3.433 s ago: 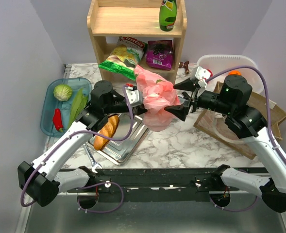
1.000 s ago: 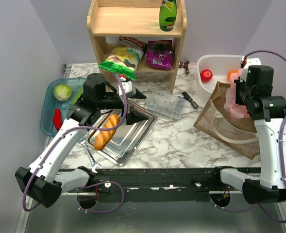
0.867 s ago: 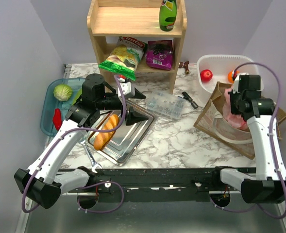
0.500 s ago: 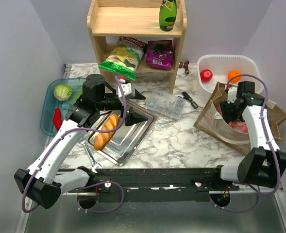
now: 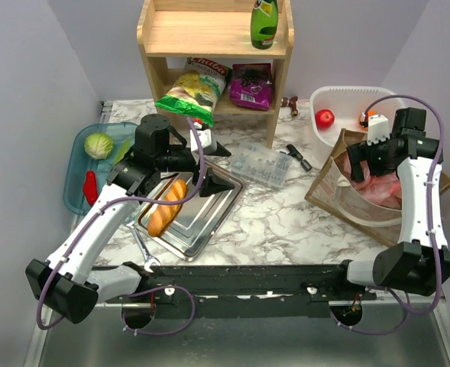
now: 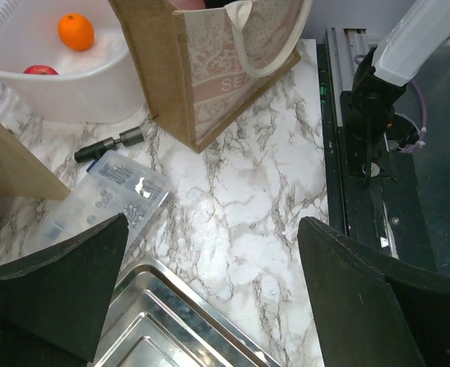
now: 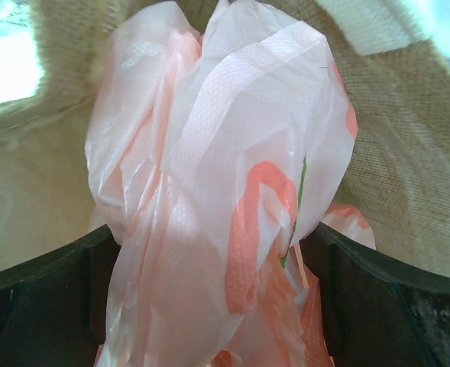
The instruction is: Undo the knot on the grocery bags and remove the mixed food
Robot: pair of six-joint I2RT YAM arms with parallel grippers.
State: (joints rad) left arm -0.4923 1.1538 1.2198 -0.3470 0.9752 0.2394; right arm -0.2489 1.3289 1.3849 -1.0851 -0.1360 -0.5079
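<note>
The pink grocery bag (image 7: 209,176) lies crumpled inside a burlap tote (image 5: 362,202), and no knot shows in it. My right gripper (image 7: 209,306) hangs over the tote (image 7: 408,115), open, with the loose plastic (image 5: 381,186) between its spread fingers (image 7: 37,306). My left gripper (image 6: 209,298) is open and empty above the steel tray's (image 6: 171,329) corner. The food is spread about: cabbage (image 5: 98,144) and red pepper (image 5: 91,187) in a blue bin, crisp packet (image 5: 188,90), purple packet (image 5: 250,84) and green bottle (image 5: 264,23) on the shelf, red fruit (image 5: 325,118) and orange (image 6: 76,32) in a white tub.
A bread loaf (image 5: 167,206) lies on the steel tray (image 5: 202,229). A clear plastic box (image 5: 261,163) and a small black tool (image 5: 299,157) sit mid-table. The wooden shelf (image 5: 217,46) stands at the back, the white tub (image 5: 339,103) behind the tote. A wrench (image 5: 143,248) lies near the front edge.
My right gripper lowered the pink bag into the tote, opened and let it go, then drew back upward. The left arm barely moved.
</note>
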